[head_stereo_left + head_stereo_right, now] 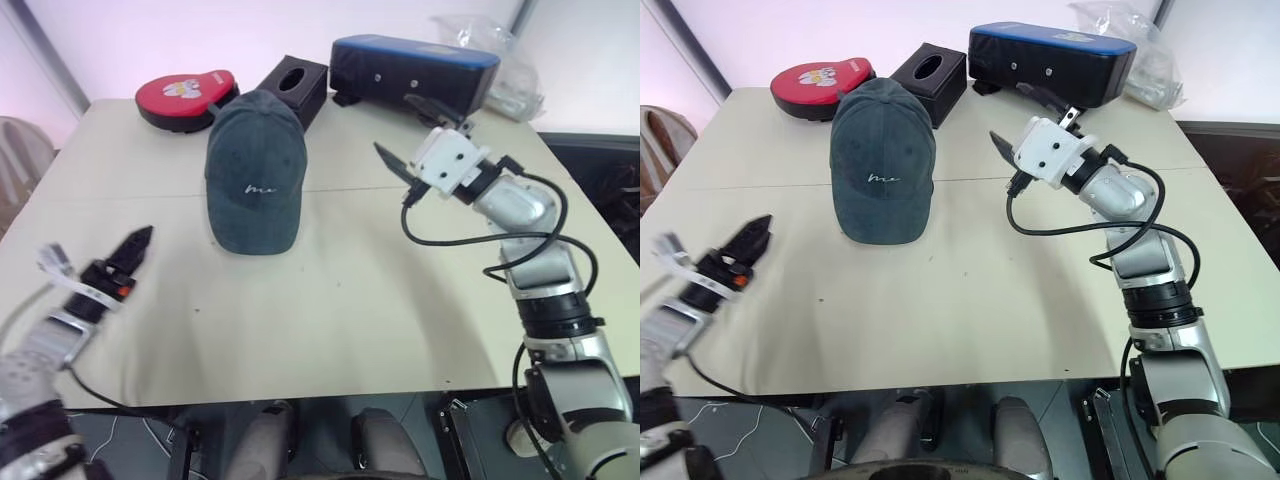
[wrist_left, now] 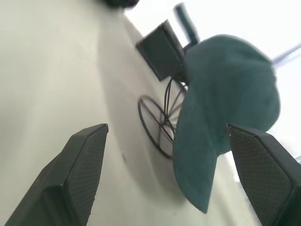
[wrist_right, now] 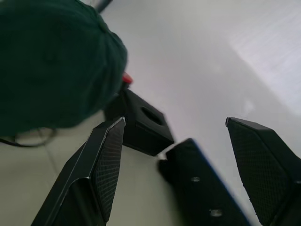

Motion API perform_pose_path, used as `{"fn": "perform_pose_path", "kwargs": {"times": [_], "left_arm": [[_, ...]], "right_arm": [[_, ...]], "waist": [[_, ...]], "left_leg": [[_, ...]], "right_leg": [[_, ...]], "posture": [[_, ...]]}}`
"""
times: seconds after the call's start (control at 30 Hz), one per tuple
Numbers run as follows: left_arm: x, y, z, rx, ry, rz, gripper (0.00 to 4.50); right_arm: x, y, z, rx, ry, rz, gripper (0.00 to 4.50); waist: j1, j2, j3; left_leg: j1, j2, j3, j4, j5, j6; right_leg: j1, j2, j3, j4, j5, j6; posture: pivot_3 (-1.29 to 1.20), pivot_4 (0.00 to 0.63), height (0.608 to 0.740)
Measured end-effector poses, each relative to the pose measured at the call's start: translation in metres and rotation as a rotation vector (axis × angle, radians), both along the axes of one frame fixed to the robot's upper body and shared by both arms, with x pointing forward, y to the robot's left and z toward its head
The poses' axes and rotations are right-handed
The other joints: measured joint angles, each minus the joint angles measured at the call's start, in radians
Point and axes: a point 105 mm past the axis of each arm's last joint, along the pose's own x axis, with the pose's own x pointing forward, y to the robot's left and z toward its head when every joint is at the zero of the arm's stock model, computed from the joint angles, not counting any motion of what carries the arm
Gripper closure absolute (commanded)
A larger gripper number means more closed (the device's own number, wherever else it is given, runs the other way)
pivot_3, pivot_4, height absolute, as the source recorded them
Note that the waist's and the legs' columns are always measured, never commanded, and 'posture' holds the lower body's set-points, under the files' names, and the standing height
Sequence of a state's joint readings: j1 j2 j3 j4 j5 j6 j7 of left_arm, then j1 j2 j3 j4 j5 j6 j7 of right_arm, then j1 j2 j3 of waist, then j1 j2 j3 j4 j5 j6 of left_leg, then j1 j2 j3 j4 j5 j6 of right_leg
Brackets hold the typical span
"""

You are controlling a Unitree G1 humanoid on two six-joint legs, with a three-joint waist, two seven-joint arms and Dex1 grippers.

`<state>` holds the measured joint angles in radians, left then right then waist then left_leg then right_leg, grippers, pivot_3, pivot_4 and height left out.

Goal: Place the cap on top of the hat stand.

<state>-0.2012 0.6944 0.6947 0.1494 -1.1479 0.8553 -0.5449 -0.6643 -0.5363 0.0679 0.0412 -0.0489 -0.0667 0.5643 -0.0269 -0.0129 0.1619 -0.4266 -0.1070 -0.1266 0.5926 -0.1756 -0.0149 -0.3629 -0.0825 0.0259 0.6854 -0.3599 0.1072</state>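
Note:
The dark teal-grey cap [image 1: 255, 175] sits over the hat stand [image 2: 162, 117] at the middle of the table, brim toward me. From the head views the cap covers the stand. In the left wrist view the black wire frame and ring base show beneath the cap [image 2: 225, 94]. My left gripper [image 1: 140, 245] is open and empty, low at the table's near left, well apart from the cap. My right gripper [image 1: 405, 130] hovers open and empty to the right of the cap, pointing toward it; its view shows the cap [image 3: 51, 61] close by.
Along the far edge stand a red round case [image 1: 185, 97], a black tissue box [image 1: 295, 85] just behind the cap, and a blue-topped black box [image 1: 415, 65]. A clear plastic bag [image 1: 500, 60] lies at the far right. The beige table [image 1: 330, 300] is bare in front.

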Motion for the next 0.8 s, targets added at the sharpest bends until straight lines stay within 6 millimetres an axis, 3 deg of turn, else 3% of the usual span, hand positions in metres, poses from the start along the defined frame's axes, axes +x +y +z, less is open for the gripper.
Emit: {"fn": "perform_pose_path", "kwargs": {"times": [0.13,0.27,0.5,0.63,0.8], "left_arm": [[0.008,0.0,0.048,0.291,-0.093,-0.039,0.32],[0.018,-0.025,0.064,0.532,-0.147,-0.16,0.32],[0.022,-0.052,0.068,0.837,-0.235,-0.337,0.32],[0.02,-0.058,0.071,0.871,-0.261,-0.386,0.32],[0.013,-0.055,0.06,0.88,-0.227,-0.436,0.32]], "right_arm": [[0.002,0.0,-0.022,0.068,0.231,0.045,0.98],[-0.003,0.003,-0.032,0.102,0.389,0.104,0.98],[-0.014,-0.016,-0.013,0.115,0.534,0.159,0.98],[-0.027,-0.014,-0.005,0.087,0.575,0.221,0.98],[-0.035,-0.011,-0.005,0.064,0.604,0.255,0.98]], "waist": [[0.02,0.0,0.0],[0.013,0.001,0.001],[0.006,0.002,0.001],[0.005,0.002,0.001],[0.006,0.002,0.001]], "left_leg": [[0.0,-0.001,0.0,0.0,-0.001,0.001],[0.0,-0.001,0.0,-0.002,-0.001,0.001],[-0.002,0.0,0.001,-0.007,-0.001,0.001],[-0.003,0.0,0.001,-0.008,-0.001,0.002],[-0.003,0.0,0.001,-0.008,-0.001,0.002]], "right_leg": [[0.0,-0.001,-0.001,-0.001,0.0,0.0],[-0.001,-0.001,0.0,-0.001,0.0,0.0],[-0.005,-0.001,0.001,-0.002,0.0,-0.001],[-0.006,-0.001,0.001,-0.002,0.0,-0.001],[-0.007,-0.001,0.001,-0.002,0.0,-0.001]], "posture": [[0.0,0.15,0.74],[0.0,0.15,0.74],[0.0,0.15,0.74],[0.0,0.15,0.74],[0.0,0.15,0.74]]}}
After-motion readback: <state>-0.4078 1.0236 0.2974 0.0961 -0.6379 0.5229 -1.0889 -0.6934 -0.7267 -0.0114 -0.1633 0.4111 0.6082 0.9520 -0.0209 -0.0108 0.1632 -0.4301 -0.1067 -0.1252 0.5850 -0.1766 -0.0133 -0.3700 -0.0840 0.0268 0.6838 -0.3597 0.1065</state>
